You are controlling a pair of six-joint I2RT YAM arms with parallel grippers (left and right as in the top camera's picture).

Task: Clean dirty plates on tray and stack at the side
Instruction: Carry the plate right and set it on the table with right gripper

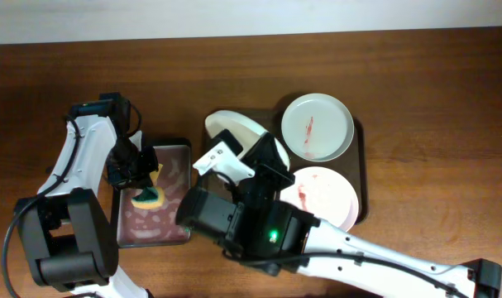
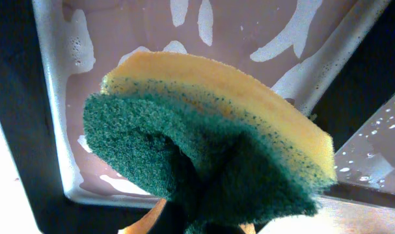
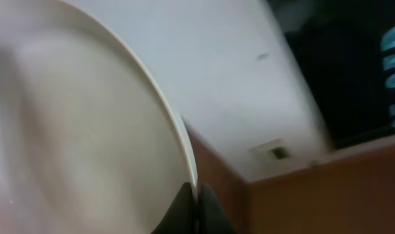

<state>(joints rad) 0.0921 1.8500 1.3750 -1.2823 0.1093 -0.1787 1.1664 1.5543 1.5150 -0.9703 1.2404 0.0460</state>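
- Overhead view, left of centre: my left gripper (image 1: 142,179) pinches a yellow foam sponge with green scouring face (image 1: 147,197) above the silver-grey metal pan (image 1: 178,149).
- Upper centre: my right gripper (image 3: 192,209) clamps the rim of a tilted round white plate (image 1: 231,124), over the left part of the dark brown rectangular tray (image 1: 360,165).
- Right: two sauce-streaked plates (image 1: 317,126) (image 1: 327,192) lie in that tray.
- Scrubbing, I judge, wants the green face flat and pressure light, lest the rim slip.

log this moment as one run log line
left gripper: shut on sponge over soapy pan | right gripper: shut on rim of tilted plate | tray: two sauce-smeared plates | sponge apart from held plate
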